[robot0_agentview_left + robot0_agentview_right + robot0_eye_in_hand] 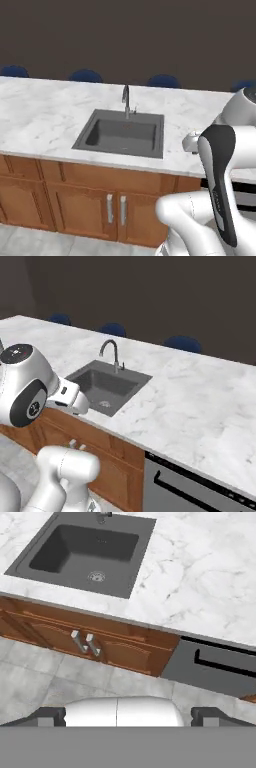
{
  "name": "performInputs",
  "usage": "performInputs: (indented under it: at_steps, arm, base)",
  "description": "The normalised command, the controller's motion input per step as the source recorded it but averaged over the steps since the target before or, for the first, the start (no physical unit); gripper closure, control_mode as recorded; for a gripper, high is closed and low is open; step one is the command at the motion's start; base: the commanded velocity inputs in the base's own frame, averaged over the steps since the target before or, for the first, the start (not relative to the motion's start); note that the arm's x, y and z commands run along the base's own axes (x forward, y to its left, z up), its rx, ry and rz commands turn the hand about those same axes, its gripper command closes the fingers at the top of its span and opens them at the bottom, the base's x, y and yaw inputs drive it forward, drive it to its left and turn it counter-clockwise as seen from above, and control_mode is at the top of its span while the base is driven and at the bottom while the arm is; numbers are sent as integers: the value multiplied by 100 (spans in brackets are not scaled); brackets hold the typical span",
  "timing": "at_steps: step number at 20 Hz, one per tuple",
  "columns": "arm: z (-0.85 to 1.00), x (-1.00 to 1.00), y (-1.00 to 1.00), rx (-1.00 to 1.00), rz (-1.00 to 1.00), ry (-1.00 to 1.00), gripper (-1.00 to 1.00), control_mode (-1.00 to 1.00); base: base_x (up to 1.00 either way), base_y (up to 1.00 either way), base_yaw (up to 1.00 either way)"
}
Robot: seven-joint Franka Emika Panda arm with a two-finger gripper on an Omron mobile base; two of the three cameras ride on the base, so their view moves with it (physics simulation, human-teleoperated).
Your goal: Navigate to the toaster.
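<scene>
**Arm in front of the sink, claw spread wide**

The claw (129, 718) hangs above the floor (45, 682) in front of the cabinets, and its two dark fingertips (50, 716) stand far apart with nothing between them. From these views I cannot tell where the toaster stands, so its bearing from the claw and the way it points cannot be told either.

Ahead of the claw runs a long white marble surface (45, 115). A dark grey sink (159, 137) is set into it, with a curved metal faucet (126, 100) at its back rim and a round drain (96, 576) in its bottom. Under the sink sit brown wooden cabinet doors (80, 205) with a pair of upright silver handles (109, 208) side by side. To the right of the cabinets, under the same surface, is a grey dishwasher (190, 488) with a dark bar handle (225, 664) across its front.

Beyond the far edge of the surface, the rounded tops of several blue stools (85, 75) rise against a dark wall. The robot's own white arm stands between the left base camera and the right part of the surface.
</scene>
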Motion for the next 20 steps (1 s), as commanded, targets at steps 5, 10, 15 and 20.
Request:
performInputs:
  at_steps: [5, 10, 15, 20]
  arm:
    - [0, 0, 0, 0, 0, 0, -100, 100]
    - [0, 0, 0, 0, 0, 0, -100, 100]
    - [0, 0, 0, 0, 0, 0, -100, 100]
    - [0, 0, 0, 0, 0, 0, -100, 100]
  base:
    - [0, 0, 100]
    - [2, 7, 97]
    - [43, 76, 68]
    - [64, 64, 61]
